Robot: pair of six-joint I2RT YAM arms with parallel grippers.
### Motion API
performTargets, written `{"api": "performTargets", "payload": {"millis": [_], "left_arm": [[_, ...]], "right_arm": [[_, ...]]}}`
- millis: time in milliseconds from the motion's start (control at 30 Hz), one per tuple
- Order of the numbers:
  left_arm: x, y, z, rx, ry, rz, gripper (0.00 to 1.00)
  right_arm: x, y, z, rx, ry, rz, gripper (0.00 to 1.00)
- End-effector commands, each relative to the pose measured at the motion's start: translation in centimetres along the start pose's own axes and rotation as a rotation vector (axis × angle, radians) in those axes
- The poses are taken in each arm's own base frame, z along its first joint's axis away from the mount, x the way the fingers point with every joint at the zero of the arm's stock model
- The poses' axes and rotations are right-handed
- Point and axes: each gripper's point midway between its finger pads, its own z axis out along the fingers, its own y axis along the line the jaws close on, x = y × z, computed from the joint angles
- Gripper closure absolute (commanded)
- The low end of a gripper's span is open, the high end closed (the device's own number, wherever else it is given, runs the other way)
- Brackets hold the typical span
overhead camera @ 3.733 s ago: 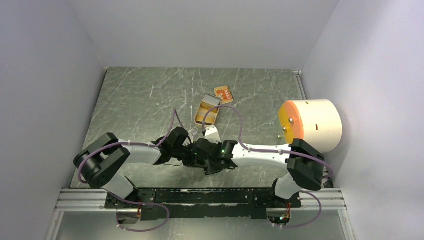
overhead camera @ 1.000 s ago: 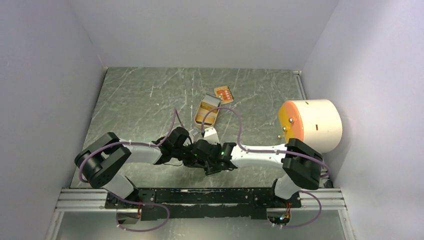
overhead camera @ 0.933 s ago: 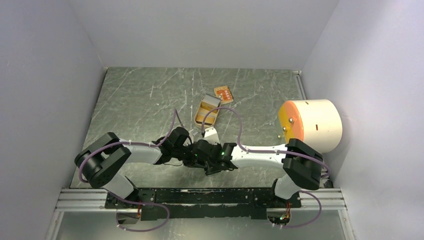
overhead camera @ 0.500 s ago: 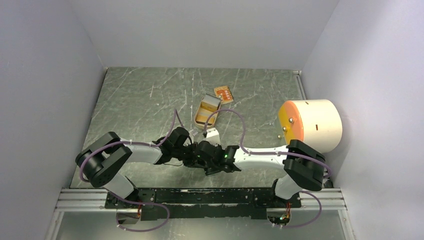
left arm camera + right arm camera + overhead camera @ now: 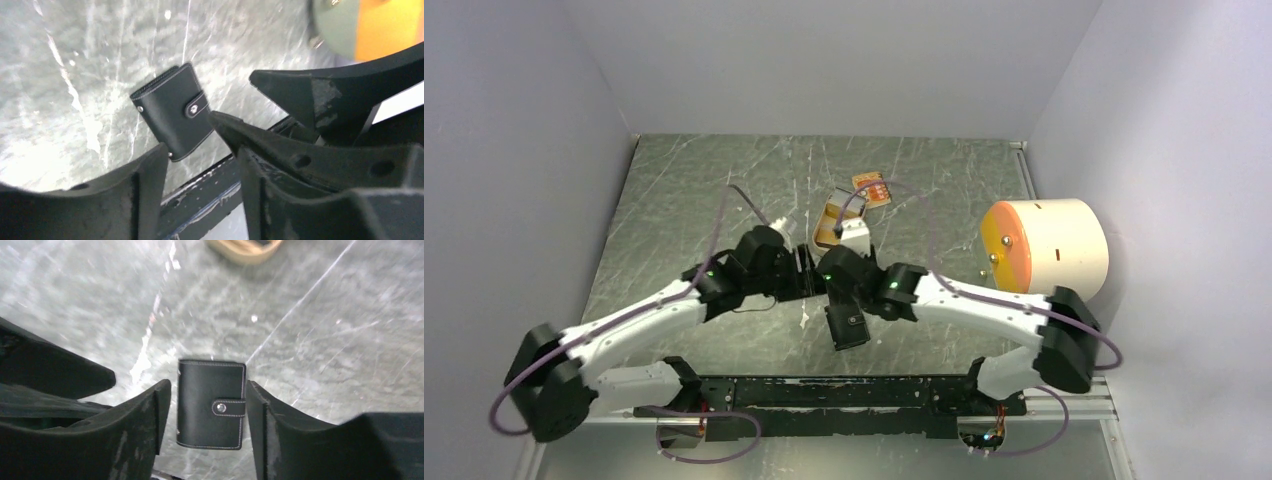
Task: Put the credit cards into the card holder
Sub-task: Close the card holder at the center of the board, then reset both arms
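The right gripper hangs low over the middle of the table with its jaws spread and nothing between them. Looking down past its fingers, you see the card holder lying flat on the table, folded shut with its tab snapped. The left gripper, almost nose to nose with the right one, is parted too and holds nothing. From above, the card holder lies just on the near side of the two grippers, apart from both. Behind them sits a tan-gold tin, and just beyond it the tan-orange card. A big white cylinder with an orange end sits by the right wall.
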Motion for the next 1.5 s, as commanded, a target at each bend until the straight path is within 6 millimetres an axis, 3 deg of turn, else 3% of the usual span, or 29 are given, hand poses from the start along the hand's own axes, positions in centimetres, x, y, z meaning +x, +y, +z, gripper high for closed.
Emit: {"api": "performTargets", "payload": {"millis": [0, 33, 67, 100, 133, 333, 433, 500, 800, 1100, 1467], "left_arm": [[-5.4, -2.6, -6.6, -0.048, -0.252, 0.050, 0.25], [-6.1, -3.0, -8.1, -0.052, -0.290, 0.059, 0.03], [-6.9, -3.4, -9.7, -0.056, -0.339, 0.065, 0.00], [-7.1, -3.3, -11.0, -0.071, -0.357, 0.070, 0.01], [-7.5, -3.6, -12.3, -0.071, -0.384, 0.076, 0.01], [-8.5, -5.0, -18.0, -0.001, -0.514, 0.207, 0.01], [-7.9, -5.0, -19.2, 0.061, -0.551, 0.215, 0.01], [-7.3, -4.5, -19.9, 0.079, -0.563, 0.213, 0.01], [-5.5, -2.1, -20.1, 0.086, -0.563, 0.185, 0.01], [-5.6, -2.4, -20.9, 0.107, -0.588, 0.204, 0.01], [-5.0, -2.3, -19.4, 0.129, -0.554, 0.196, 0.01]], "right_arm": [[-6.0, 0.6, -4.6, -0.085, -0.177, 0.071, 0.36], [-6.8, 0.5, -5.4, -0.101, -0.205, 0.083, 0.33], [-7.4, 0.5, -6.1, -0.113, -0.226, 0.094, 0.27], [-8.0, 0.3, -6.7, -0.122, -0.245, 0.106, 0.06], [-8.3, 0.1, -7.3, -0.128, -0.260, 0.122, 0.00], [-9.5, -1.5, -10.1, -0.153, -0.342, 0.220, 0.01], [-9.3, -3.3, -10.9, -0.122, -0.379, 0.302, 0.01], [-8.2, -4.1, -10.5, -0.103, -0.372, 0.314, 0.01], [-5.2, -5.2, -10.1, -0.127, -0.337, 0.339, 0.01], [-5.6, -6.0, -11.2, -0.135, -0.368, 0.395, 0.01], [-5.2, -6.3, -11.2, -0.139, -0.375, 0.411, 0.01]]}}
